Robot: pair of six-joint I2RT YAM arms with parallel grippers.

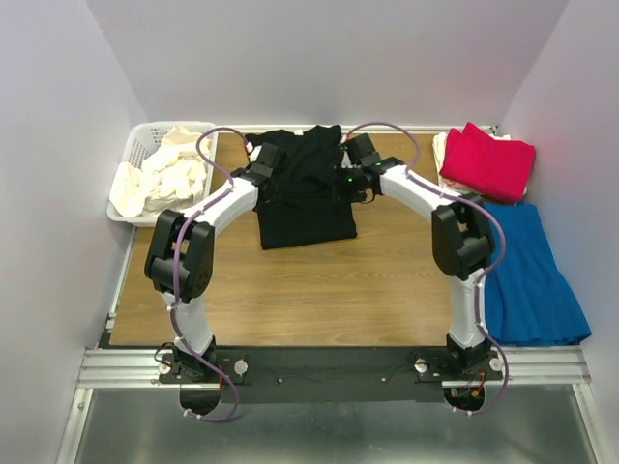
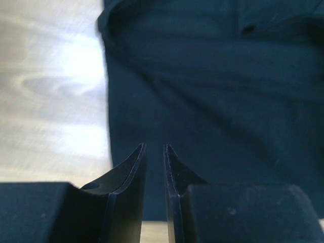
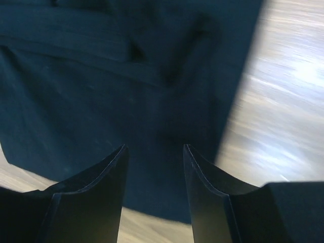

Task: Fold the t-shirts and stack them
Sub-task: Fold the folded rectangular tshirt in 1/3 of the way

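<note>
A black t-shirt [image 1: 305, 198] lies partly folded on the wooden table, at the back middle; no print shows. My left gripper [image 1: 266, 159] hovers over its left edge, my right gripper [image 1: 353, 155] over its right edge. In the left wrist view the jaws [image 2: 154, 147] stand a narrow gap apart, empty, above the black cloth [image 2: 212, 91]. In the right wrist view the jaws [image 3: 154, 147] are half open and empty above the shirt [image 3: 101, 86]. A folded crimson t-shirt [image 1: 488, 159] lies on a cream one [image 1: 443, 150] at the back right.
A white lattice basket [image 1: 143, 145] at the back left holds crumpled cream shirts [image 1: 164, 174]. A blue cloth [image 1: 527, 271] lies along the right side. Bare wooden table [image 1: 319, 290] lies in front of the black shirt. Walls close in on three sides.
</note>
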